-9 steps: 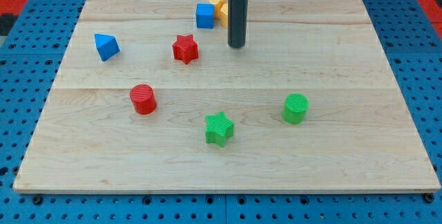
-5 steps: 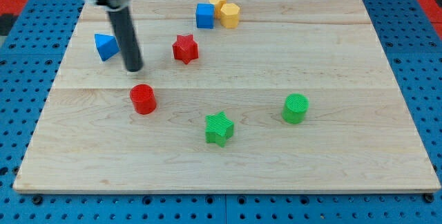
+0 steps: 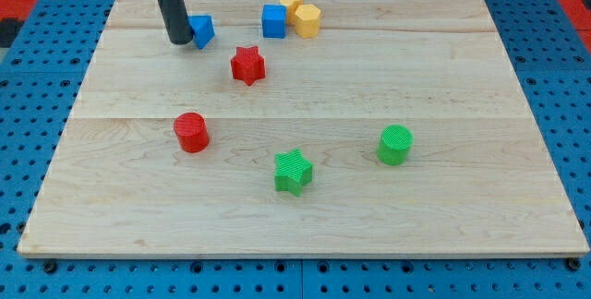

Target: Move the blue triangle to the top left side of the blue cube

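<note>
Camera view: my tip (image 3: 178,40) presses against the left side of the blue triangle (image 3: 202,30) at the far left of the counter (image 3: 462,207).
No jaws exist on this arm, only the straight dark rod, so open or closed does not apply. The blue triangle lies left of the blue cube (image 3: 273,21), slightly nearer than it, with a clear gap between the two. Just right of the blue cube, two yellow blocks (image 3: 302,15) sit touching each other. A red star (image 3: 247,65) lies near the triangle, toward the near right of it. Nearer stand a red cylinder (image 3: 192,132), a green star (image 3: 293,171) and, well to the right, a green cylinder (image 3: 395,144).
</note>
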You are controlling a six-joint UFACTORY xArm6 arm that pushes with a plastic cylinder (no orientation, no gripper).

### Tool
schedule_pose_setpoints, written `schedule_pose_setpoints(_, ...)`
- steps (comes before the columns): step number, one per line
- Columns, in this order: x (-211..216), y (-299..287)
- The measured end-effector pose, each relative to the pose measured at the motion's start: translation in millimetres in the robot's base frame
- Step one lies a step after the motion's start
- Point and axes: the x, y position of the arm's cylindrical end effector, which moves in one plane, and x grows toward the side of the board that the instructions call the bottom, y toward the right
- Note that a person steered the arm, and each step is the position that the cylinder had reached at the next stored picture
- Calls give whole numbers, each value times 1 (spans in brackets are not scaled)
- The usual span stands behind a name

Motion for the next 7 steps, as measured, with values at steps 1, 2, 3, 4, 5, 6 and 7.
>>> schedule_pose_setpoints(1,-6,48)
schedule_pose_setpoints(2,-11,67)
schedule_pose_setpoints(3,-11,15)
schedule_pose_setpoints(4,-21,-16)
schedule_pose_setpoints(5,-30,38)
schedule_pose_setpoints(6,-30,62)
schedule_pose_setpoints(7,-30,41)
